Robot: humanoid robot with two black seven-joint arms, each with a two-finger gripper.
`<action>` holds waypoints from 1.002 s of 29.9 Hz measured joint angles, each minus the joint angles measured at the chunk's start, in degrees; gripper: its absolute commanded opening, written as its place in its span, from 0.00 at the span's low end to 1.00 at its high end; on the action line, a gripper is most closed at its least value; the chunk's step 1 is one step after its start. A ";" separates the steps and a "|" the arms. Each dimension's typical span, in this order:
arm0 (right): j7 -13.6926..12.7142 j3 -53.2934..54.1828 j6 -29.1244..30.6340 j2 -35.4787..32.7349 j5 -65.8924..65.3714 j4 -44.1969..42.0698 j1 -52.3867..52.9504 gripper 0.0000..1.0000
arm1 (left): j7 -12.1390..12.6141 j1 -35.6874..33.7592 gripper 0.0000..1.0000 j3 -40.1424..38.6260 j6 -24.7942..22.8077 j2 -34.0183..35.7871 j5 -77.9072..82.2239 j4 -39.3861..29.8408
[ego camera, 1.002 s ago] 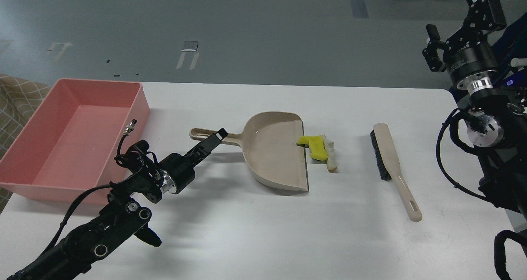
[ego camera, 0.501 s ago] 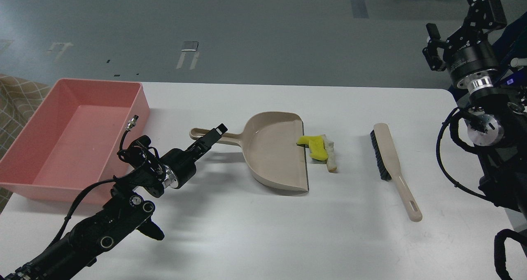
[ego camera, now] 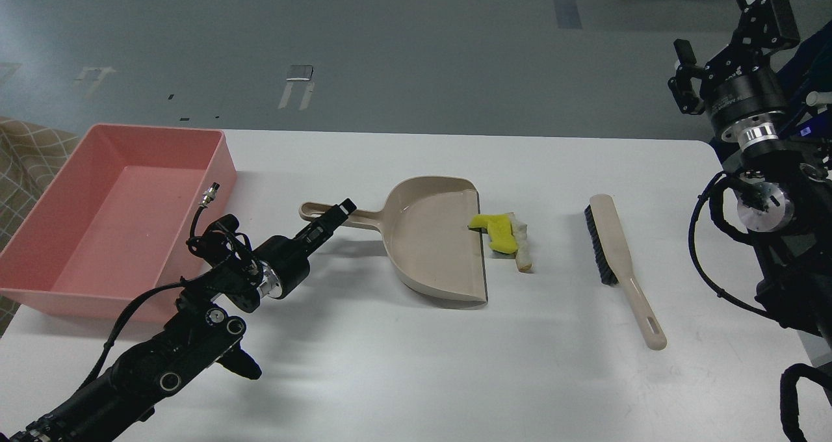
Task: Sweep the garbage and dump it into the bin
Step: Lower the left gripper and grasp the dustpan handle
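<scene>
Left tool (ego camera: 335, 213) seemingly touching dustpan (ego camera: 437, 247) handle, garbage (ego camera: 506, 235) at its lip

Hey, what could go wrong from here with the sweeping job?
1. The left hand sits at the beige plastic dustpan handle; a nudge may shift the pan off the scraps.
2. The yellow spongy scrap straddles the pan's lip and could drop out when lifted.
3. The beige-handled black-bristled brush lies untouched.

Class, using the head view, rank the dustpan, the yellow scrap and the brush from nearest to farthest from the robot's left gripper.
1. Dustpan: its handle lies right at the left gripper.
2. Yellow scrap: at the dustpan's open edge.
3. Brush: farthest, toward the table's right.
</scene>
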 measured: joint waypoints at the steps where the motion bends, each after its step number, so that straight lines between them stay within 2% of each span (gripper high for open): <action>1: 0.00 0.00 0.00 0.00 0.00 0.00 0.00 1.00 | 0.08 0.05 0.22 0.00 0.00 0.00 -0.04 -0.01; 4: 0.00 0.00 0.00 0.00 0.00 0.00 0.03 1.00 | 0.19 0.31 0.00 -0.02 -0.09 0.00 -0.09 -0.38; 26: -0.17 0.01 -0.09 -0.25 0.00 -0.05 0.06 1.00 | 0.65 -1.33 0.00 -0.12 0.03 0.35 -4.93 -3.52; 30: -1.40 -0.97 -0.08 -2.07 0.00 0.15 0.19 1.00 | 0.65 -1.33 0.00 -0.11 0.09 0.42 -4.91 -3.86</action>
